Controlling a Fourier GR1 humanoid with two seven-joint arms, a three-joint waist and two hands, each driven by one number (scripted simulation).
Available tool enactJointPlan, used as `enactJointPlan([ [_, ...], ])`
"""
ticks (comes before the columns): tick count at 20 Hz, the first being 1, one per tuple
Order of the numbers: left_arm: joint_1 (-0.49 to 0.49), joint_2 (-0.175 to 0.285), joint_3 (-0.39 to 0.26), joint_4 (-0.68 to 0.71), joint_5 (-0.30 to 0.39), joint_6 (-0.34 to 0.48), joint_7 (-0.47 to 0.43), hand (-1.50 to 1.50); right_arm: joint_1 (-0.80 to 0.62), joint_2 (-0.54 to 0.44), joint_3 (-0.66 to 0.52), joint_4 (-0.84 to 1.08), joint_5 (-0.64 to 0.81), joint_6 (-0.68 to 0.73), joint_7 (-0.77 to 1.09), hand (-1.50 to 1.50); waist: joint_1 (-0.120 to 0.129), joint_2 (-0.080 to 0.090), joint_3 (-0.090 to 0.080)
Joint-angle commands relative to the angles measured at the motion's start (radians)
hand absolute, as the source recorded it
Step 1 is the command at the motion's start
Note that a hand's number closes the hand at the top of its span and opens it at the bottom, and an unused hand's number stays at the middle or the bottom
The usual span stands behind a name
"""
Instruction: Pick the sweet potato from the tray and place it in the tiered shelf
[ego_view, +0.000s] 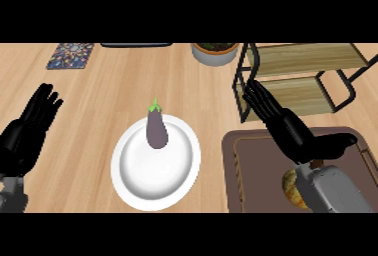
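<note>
You're looking at a pale wood-grain counter (103, 95), a glossy white plate (171, 172), a matt brown tray (244, 172), and a thin black-framed shelf (303, 57) with wooden boards.

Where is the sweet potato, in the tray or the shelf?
In the tray: the sweet potato lies there, partly under the right forearm; the right hand is open and holds nothing.

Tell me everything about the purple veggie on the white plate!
It's an eggplant, dull purple and smooth-looking, with a bright green stem cap. It lies flat and lengthwise on the far part of the round white plate. The stem points away from the robot and pokes past the plate's rim over the wooden counter. Only the plate touches it.
</note>
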Motion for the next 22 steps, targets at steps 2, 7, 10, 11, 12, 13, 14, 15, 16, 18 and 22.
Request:
enactJointPlan([
  [2,0.006,-0.034,-0.009,-0.043,-0.061,0.079,0.016,0.0,-0.078,-0.081,-0.032,0.077,0.087,0.002,0.067,1.5,0.013,0.009,-0.019],
  [7,0.001,-0.058,-0.009,-0.017,-0.063,0.126,0.045,0.0,-0.148,-0.35,-0.032,0.174,0.44,-0.186,0.193,1.5,-0.015,0.002,-0.032],
  [10,0.015,-0.106,-0.051,-0.128,-0.128,0.214,0.117,0.0,-0.144,-0.198,-0.108,0.218,0.264,-0.137,0.228,-1.5,0.009,0.008,-0.018],
  [11,0.041,-0.12,-0.042,-0.125,-0.146,0.197,0.081,0.0,-0.155,-0.212,-0.14,0.201,0.254,-0.063,0.219,-1.5,0.007,0.008,-0.019],
  [12,0.013,-0.143,-0.053,-0.092,-0.169,0.219,0.09,0.0,-0.167,-0.236,-0.141,0.133,0.235,-0.013,0.282,-1.5,0.003,0.008,-0.019],
  [13,0.045,-0.157,-0.086,-0.166,-0.19,0.254,0.125,0.0,-0.16,-0.267,-0.145,0.139,0.21,0.05,0.253,-1.5,0.005,0.007,-0.019],
  [14,0.03,-0.187,-0.096,-0.106,-0.195,0.265,0.095,0.0,-0.179,-0.316,-0.151,0.071,0.182,0.089,0.308,-1.5,-0.002,0.006,-0.019],
  [15,0.002,-0.133,-0.045,-0.098,-0.166,0.23,0.107,0.0,-0.132,-0.351,-0.114,-0.035,0.18,0.126,0.346,-1.5,-0.013,0.003,-0.02],
  [16,-0.006,-0.172,-0.078,-0.084,-0.193,0.256,0.105,0.0,-0.167,-0.341,-0.096,-0.001,0.194,0.152,0.357,-1.5,-0.005,0.006,-0.019],
  [18,0.004,-0.145,-0.062,-0.111,-0.168,0.23,0.123,0.0,-0.212,-0.407,-0.042,-0.044,0.22,0.218,0.459,-1.5,-0.002,0.002,-0.021],
  [22,0.038,-0.142,-0.062,-0.105,-0.179,0.228,0.105,0.0,-0.265,-0.497,0.066,-0.127,0.263,0.368,0.59,-1.5,0.004,-0.001,-0.022],
])
